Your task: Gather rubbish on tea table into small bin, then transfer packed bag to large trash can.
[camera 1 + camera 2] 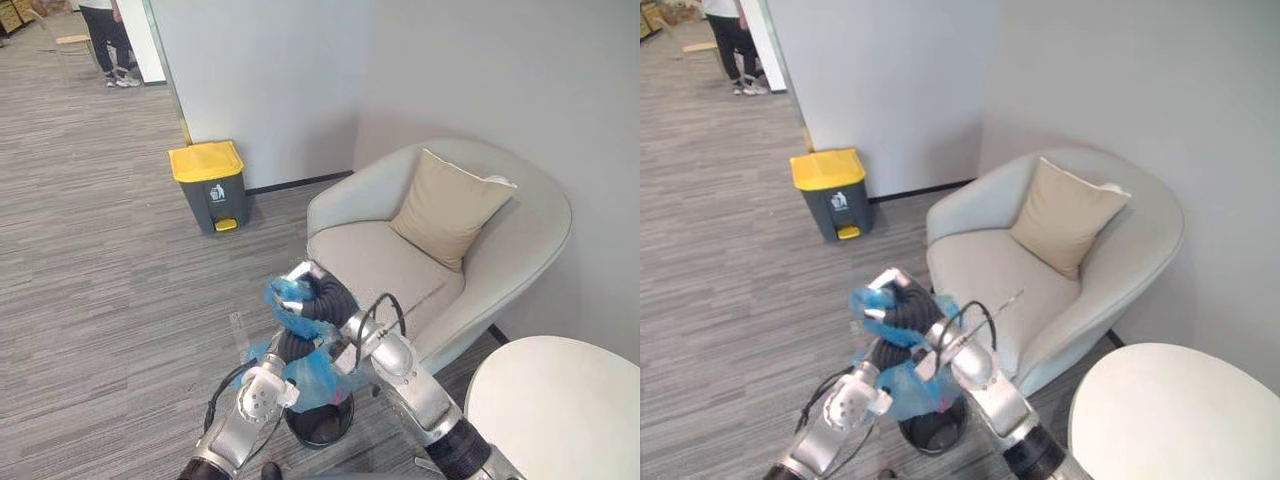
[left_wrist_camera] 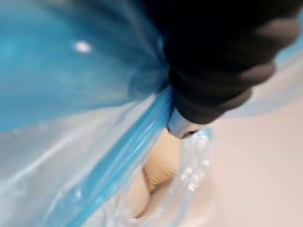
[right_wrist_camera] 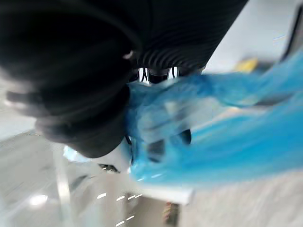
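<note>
A blue plastic bag (image 1: 322,376) hangs bunched above the small black bin (image 1: 320,422) on the floor in front of the armchair. My right hand (image 1: 320,296) is raised over it, its fingers curled into a twisted upper part of the bag (image 3: 199,118). Just below, my left hand (image 1: 294,346) is pressed against the bag, with blue film (image 2: 94,118) stretched right across its wrist view. The large grey trash can with a yellow lid (image 1: 210,185) stands shut against the wall, well beyond both hands.
A pale armchair (image 1: 380,262) with a beige cushion (image 1: 450,205) sits right of the bin. The round white tea table (image 1: 560,410) is at lower right. A person (image 1: 105,40) stands far off. Open carpet lies between me and the large can.
</note>
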You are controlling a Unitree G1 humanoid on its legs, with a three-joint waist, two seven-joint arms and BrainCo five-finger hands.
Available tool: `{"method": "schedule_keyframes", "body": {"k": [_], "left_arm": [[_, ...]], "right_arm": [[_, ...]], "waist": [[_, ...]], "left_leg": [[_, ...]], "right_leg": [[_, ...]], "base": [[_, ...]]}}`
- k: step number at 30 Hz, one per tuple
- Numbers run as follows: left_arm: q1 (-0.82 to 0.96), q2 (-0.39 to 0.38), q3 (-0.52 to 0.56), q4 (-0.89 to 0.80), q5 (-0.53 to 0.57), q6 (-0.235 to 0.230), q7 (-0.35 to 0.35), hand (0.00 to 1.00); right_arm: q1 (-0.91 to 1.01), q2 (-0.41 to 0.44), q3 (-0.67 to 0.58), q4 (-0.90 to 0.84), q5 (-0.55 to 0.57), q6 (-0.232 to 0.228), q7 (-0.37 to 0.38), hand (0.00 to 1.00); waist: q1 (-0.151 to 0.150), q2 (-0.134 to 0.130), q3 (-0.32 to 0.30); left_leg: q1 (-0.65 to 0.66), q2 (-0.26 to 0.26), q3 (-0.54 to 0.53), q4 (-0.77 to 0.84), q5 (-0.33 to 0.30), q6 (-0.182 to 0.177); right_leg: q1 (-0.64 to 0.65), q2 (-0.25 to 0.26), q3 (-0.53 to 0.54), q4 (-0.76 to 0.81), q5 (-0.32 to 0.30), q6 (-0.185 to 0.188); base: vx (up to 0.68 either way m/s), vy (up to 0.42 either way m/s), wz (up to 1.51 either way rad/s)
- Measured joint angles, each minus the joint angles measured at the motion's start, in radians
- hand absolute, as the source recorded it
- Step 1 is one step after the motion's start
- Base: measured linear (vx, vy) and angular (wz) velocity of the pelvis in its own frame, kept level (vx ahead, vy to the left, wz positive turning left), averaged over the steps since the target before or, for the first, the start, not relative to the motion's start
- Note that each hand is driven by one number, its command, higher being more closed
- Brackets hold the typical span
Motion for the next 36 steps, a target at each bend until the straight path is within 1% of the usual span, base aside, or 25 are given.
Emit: {"method": "schedule_keyframes", "body": {"k": [2,3,5,8,12,14,17,19,21,22,23,25,27,29,34,35,36], "left_arm": [[-0.001,-0.004,0.0,0.013,-0.021,0.003,0.003,1.0],[-0.001,-0.004,0.054,0.015,-0.097,0.002,0.023,1.0],[-0.002,0.004,0.078,0.015,-0.119,0.002,0.042,1.0],[-0.005,0.012,0.102,0.015,-0.135,0.002,0.043,1.0],[0.003,0.013,0.146,0.015,-0.177,0.001,0.041,1.0],[0.036,0.014,0.225,0.023,-0.225,0.0,0.04,1.0],[0.059,0.016,0.281,0.066,-0.262,0.003,0.041,1.0],[0.07,0.022,0.309,0.093,-0.269,0.004,0.04,1.0],[0.077,0.019,0.323,0.127,-0.269,0.004,0.04,1.0],[0.083,0.007,0.347,0.156,-0.27,0.004,0.038,1.0],[0.087,0.003,0.356,0.166,-0.273,0.005,0.038,1.0],[0.102,-0.016,0.394,0.213,-0.296,0.007,0.036,1.0],[0.119,-0.027,0.436,0.275,-0.322,0.026,0.026,1.0],[0.126,-0.029,0.456,0.306,-0.335,0.031,0.015,1.0],[0.132,-0.051,0.506,0.394,-0.353,0.041,0.015,1.0],[0.132,-0.051,0.507,0.402,-0.353,0.041,0.015,1.0],[0.132,-0.052,0.509,0.437,-0.362,0.041,0.015,1.0]], "right_arm": [[0.002,-0.001,-0.007,0.013,-0.062,-0.011,-0.02,0.0],[0.004,-0.056,-0.053,0.014,-0.166,-0.032,-0.058,0.0],[0.006,-0.078,-0.081,0.014,-0.186,-0.037,-0.078,0.0],[0.012,-0.087,-0.098,0.014,-0.188,-0.04,-0.091,0.0],[0.012,-0.142,-0.115,0.014,-0.304,-0.059,-0.106,0.0],[0.022,-0.197,-0.176,0.015,-0.373,-0.074,-0.135,0.0],[0.059,-0.237,-0.226,0.029,-0.419,-0.078,-0.156,0.0],[0.083,-0.22,-0.252,0.077,-0.419,-0.079,-0.158,0.0],[0.109,-0.17,-0.28,0.165,-0.416,-0.074,-0.158,0.0],[0.125,-0.12,-0.305,0.232,-0.405,-0.061,-0.155,0.0],[0.131,-0.102,-0.314,0.258,-0.395,-0.056,-0.154,0.0],[0.153,-0.033,-0.374,0.361,-0.338,-0.031,-0.146,0.0],[0.159,0.031,-0.46,0.488,-0.271,-0.002,-0.14,0.0],[0.159,0.054,-0.51,0.554,-0.221,0.01,-0.142,0.0],[0.151,0.066,-0.593,0.747,-0.102,0.031,-0.176,0.0],[0.15,0.068,-0.601,0.761,-0.099,0.032,-0.177,0.0],[0.144,0.071,-0.626,0.813,-0.091,0.037,-0.186,0.0]], "waist": [[-0.004,0.0,0.0],[-0.002,-0.002,0.001],[-0.002,-0.004,0.002],[-0.002,-0.005,0.002],[0.002,-0.015,0.008],[0.002,-0.022,0.016],[0.004,-0.023,0.022],[0.004,-0.019,0.025],[0.004,-0.012,0.03],[0.004,-0.008,0.034],[0.004,-0.006,0.035],[0.004,0.0,0.039],[0.004,0.004,0.048],[0.005,0.005,0.058],[0.011,0.011,0.077],[0.012,0.012,0.077],[0.011,0.013,0.078]], "left_leg": [[-0.004,0.002,-0.002,0.0,0.0,0.0],[-0.009,0.003,-0.003,0.0,0.0,-0.001],[-0.01,0.003,-0.001,0.0,-0.002,-0.003],[-0.011,0.004,0.002,0.0,-0.003,-0.004],[-0.011,0.007,0.003,0.0,-0.002,-0.002],[-0.012,0.008,0.005,0.0,-0.003,-0.004],[-0.014,0.008,0.005,0.0,-0.005,-0.006],[-0.014,0.004,0.004,0.0,-0.008,-0.008],[-0.014,0.003,0.003,0.0,-0.016,-0.015],[-0.014,0.003,0.002,0.0,-0.018,-0.016],[-0.014,0.003,0.002,0.0,-0.019,-0.016],[-0.014,0.003,0.0,0.0,-0.024,-0.018],[-0.01,0.002,-0.006,0.0,-0.028,-0.021],[-0.005,0.002,-0.008,0.001,-0.027,-0.019],[0.01,-0.001,-0.015,0.0,-0.031,-0.021],[0.01,-0.001,-0.016,0.001,-0.031,-0.021],[0.012,-0.001,-0.019,0.001,-0.031,-0.021]], "right_leg": [[-0.003,0.001,0.0,-0.001,0.0,0.0],[-0.005,0.003,0.0,-0.008,0.002,0.0],[-0.002,0.004,0.002,-0.018,0.009,0.0],[-0.002,0.006,0.005,-0.023,0.018,-0.002],[0.002,0.01,0.005,-0.035,0.021,-0.004],[0.002,0.012,0.006,-0.035,0.021,-0.004],[0.001,0.012,0.006,-0.036,0.021,-0.004],[0.002,0.013,0.005,-0.036,0.018,-0.004],[0.002,0.016,0.004,-0.036,0.015,-0.004],[0.002,0.016,0.003,-0.036,0.013,-0.005],[0.002,0.016,0.003,-0.037,0.011,-0.005],[0.003,0.016,-0.001,-0.036,0.004,-0.005],[0.013,0.016,-0.008,-0.037,0.0,-0.003],[0.02,0.016,-0.011,-0.037,-0.002,-0.003],[0.042,0.015,-0.023,-0.042,-0.012,-0.001],[0.043,0.015,-0.024,-0.042,-0.012,-0.001],[0.054,0.015,-0.027,-0.046,-0.012,-0.001]], "base": [[0.02,-0.001,0.0],[0.05,-0.004,0.0],[0.06,-0.006,-0.03],[0.05,-0.006,-0.04],[0.05,-0.013,-0.02],[0.05,-0.01,-0.02],[0.04,-0.003,0.0],[0.02,0.001,0.0],[0.02,-0.001,0.01],[0.04,-0.003,0.01],[0.04,-0.002,0.02],[0.06,-0.006,0.04],[0.1,-0.014,0.08],[0.06,-0.01,0.05],[0.07,-0.011,0.06],[0.05,-0.011,0.04],[0.05,-0.012,0.05]]}}
